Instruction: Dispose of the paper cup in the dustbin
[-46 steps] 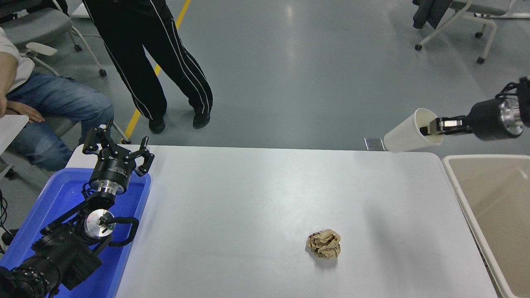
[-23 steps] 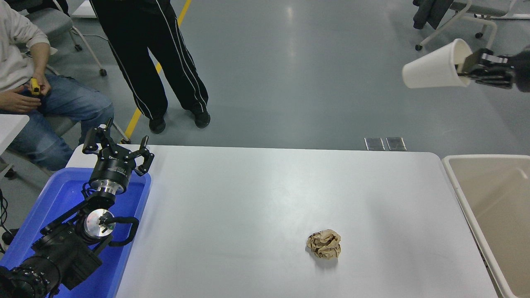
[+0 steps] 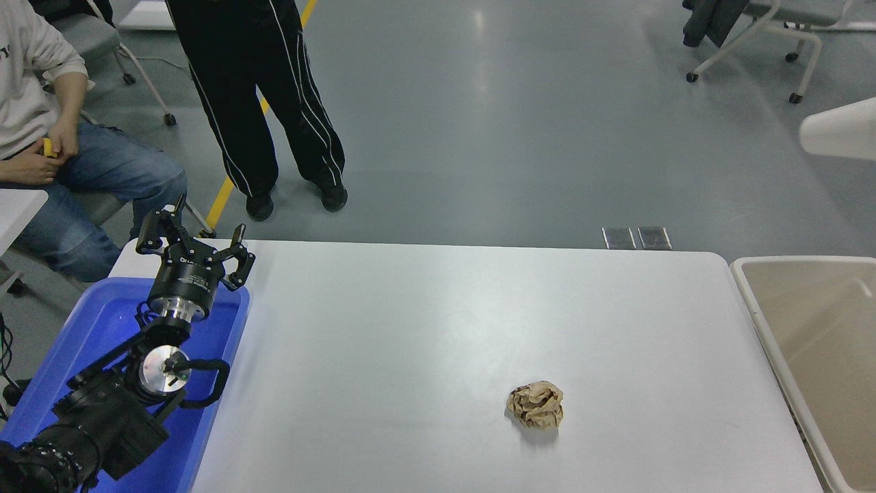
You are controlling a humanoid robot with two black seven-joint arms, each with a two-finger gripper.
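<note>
The white paper cup [image 3: 840,130] shows only in part at the right edge of the head view, lying on its side high above the floor, up and back from the beige dustbin [image 3: 807,329]. Its mouth end and my right gripper are cut off by the picture's edge, so the grip is hidden. The dustbin stands against the table's right end and looks empty where it shows. My left gripper [image 3: 194,244] is open and parked over the blue bin at the lower left.
A crumpled brown paper ball [image 3: 536,404] lies on the white table [image 3: 438,329] at the front right. A blue bin [image 3: 102,356] sits at the left end. One person sits at the far left [image 3: 75,164], another stands behind the table [image 3: 267,103].
The cup has moved right and up, going mostly out of the picture, and the right gripper has left the view. The left arm has not moved.
</note>
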